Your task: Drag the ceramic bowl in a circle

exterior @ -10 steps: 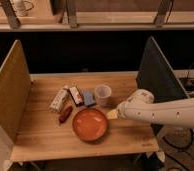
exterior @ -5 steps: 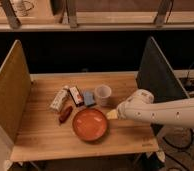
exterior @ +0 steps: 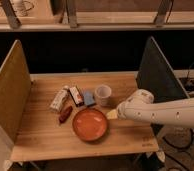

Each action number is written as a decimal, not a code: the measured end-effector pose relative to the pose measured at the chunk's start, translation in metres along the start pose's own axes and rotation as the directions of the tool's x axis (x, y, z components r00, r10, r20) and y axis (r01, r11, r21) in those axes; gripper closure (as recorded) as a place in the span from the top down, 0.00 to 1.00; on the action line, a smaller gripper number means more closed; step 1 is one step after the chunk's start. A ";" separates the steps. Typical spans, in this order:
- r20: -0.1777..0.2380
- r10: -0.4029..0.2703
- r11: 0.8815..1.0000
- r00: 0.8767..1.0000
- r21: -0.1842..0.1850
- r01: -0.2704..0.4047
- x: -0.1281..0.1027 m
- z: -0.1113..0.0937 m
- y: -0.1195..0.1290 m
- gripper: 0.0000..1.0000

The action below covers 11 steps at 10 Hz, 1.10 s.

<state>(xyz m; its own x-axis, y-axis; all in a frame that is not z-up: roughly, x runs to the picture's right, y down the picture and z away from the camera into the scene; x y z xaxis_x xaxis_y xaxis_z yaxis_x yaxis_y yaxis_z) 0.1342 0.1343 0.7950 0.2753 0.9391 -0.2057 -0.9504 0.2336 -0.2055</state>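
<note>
The gripper [exterior: 111, 114] sits just right of the frame's centre, its pale tip in line with the right-hand rim of the ceramic bowl [exterior: 90, 124]. Whether it touches the rim or is above it cannot be told. Nor can it be told whether it is apart, together or clamped on the rim. Behind it the white arm [exterior: 155, 111] runs off to the right edge of the frame.

Nothing has visibly changed over the last second: the gripper, arm and bowl all hold the same places. That suggests the drag has not begun, or has paused. The circle seems still to be made.

The bowl lies in the lower middle of the frame, flat on the wooden table [exterior: 40, 135] near its front edge. It is wide, shallow and round, orange-red and glazed, with a low rim, and it is empty.

Above it, to the right, stands a small white cup [exterior: 103, 94], close by. To the cup's left come a blue block [exterior: 88, 98] and two packets [exterior: 76, 95]. A dark red item [exterior: 65, 114] lies just beside the bowl's upper left. A circular drag would likely crowd these neighbours.
</note>
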 end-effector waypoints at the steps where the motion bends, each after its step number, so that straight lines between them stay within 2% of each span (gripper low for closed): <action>1: 0.000 0.000 1.000 1.000 0.000 0.000 0.000 0.000 0.000 0.78; 5: 0.000 -0.001 1.000 1.000 0.000 0.001 0.000 0.000 0.000 0.78; 7: -0.016 -0.027 1.000 1.000 0.000 0.027 0.004 0.003 0.003 0.78; 8: -0.042 -0.074 0.997 0.996 -0.007 0.074 0.006 0.009 0.012 0.78; 9: -0.072 -0.133 0.991 0.989 -0.033 0.131 0.008 0.018 0.031 0.78; 11: -0.111 -0.189 0.980 0.976 -0.077 0.181 0.010 0.034 0.054 0.78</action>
<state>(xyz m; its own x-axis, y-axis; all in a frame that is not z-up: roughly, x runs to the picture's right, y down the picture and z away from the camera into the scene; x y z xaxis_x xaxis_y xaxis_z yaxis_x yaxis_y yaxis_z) 0.0809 0.1643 0.8143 0.4643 0.8440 -0.2684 -0.8707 0.3795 -0.3127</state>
